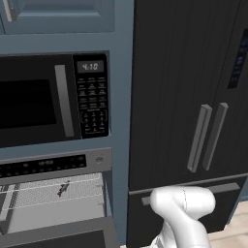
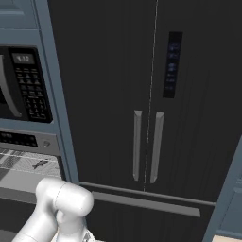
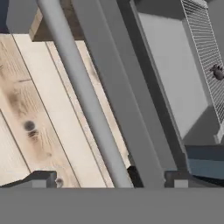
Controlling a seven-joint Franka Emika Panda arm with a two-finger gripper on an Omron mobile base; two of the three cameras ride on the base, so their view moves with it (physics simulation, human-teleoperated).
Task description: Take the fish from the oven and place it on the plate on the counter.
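The oven (image 1: 48,164) stands open, its door (image 3: 127,87) folded down. The fish (image 1: 63,189), tiny and dark grey, lies on the wire rack (image 1: 43,196) inside; it also shows as the fish (image 2: 40,164) in the right base view and the fish (image 3: 217,72) at the hand view's right edge. My gripper (image 3: 111,179) is open, low in front of the door. The long bar handle (image 3: 83,96) runs between the wide-spread fingertips (image 3: 41,178) without touching them. The plate is out of view. A beige sliver (image 2: 226,238) may be the counter; I cannot tell.
A black microwave (image 1: 43,97) with a keypad sits above the oven. To the right stands a tall black fridge (image 2: 146,94) with two vertical handles and a bottom drawer. Light wooden floor (image 3: 39,113) lies below the open door. My white arm (image 1: 181,213) rises in front of the fridge.
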